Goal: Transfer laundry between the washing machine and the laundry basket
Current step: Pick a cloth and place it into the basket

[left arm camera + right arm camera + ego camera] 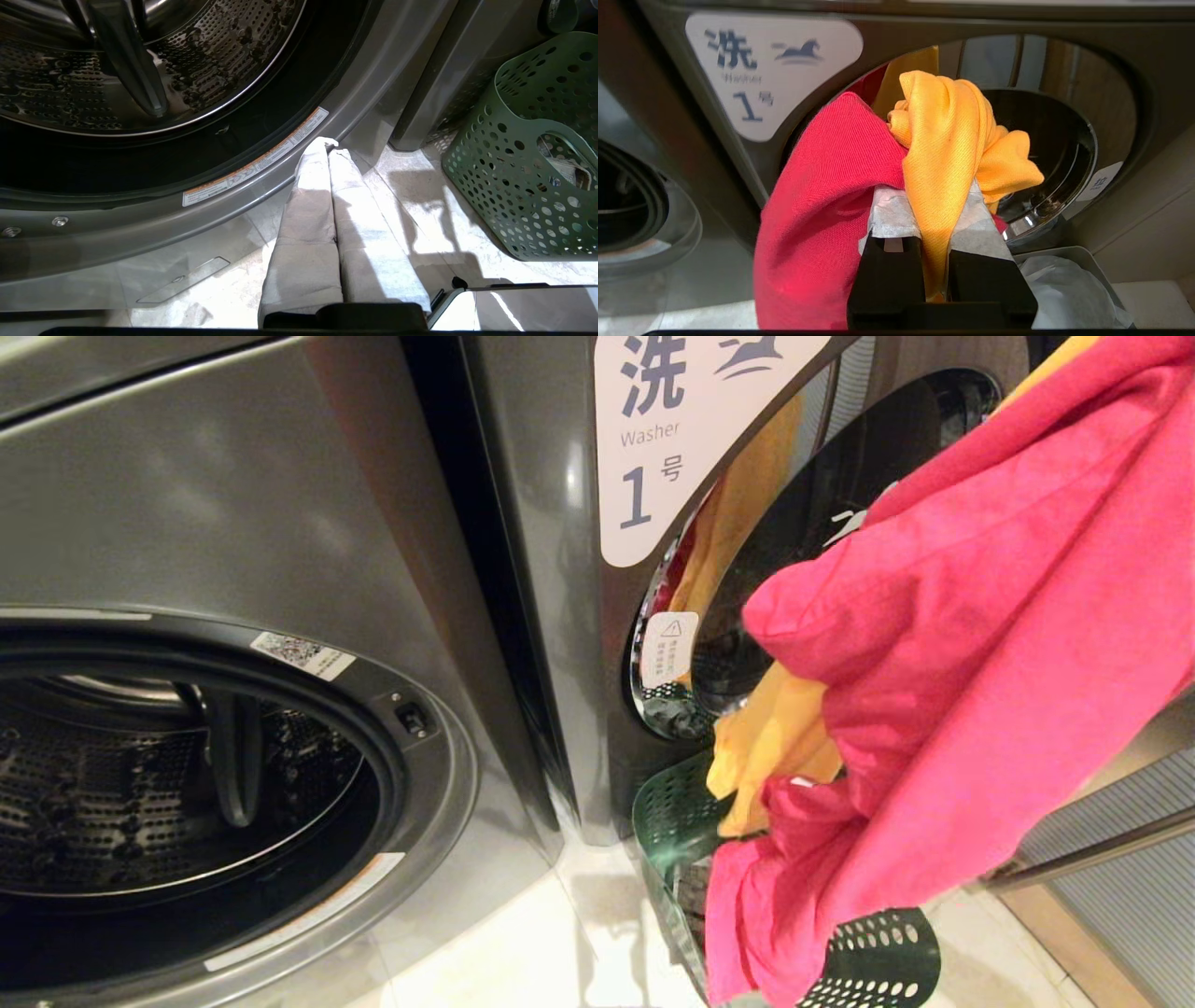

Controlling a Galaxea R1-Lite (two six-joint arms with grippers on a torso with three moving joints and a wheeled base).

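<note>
Head view: red-pink cloth and yellow cloth hang over the green basket, right of the open washing machine.

Left wrist: left tool pinched shut, empty, near that machine's door rim.

Right wrist: right tool clamps both cloths. Looks mid-carry; next it needs swinging toward the drum.

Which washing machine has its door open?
The washing machine on the left: you can look straight into its shiny holed drum. The neighbouring machine with the "1" label has its round glass door shut.
</note>
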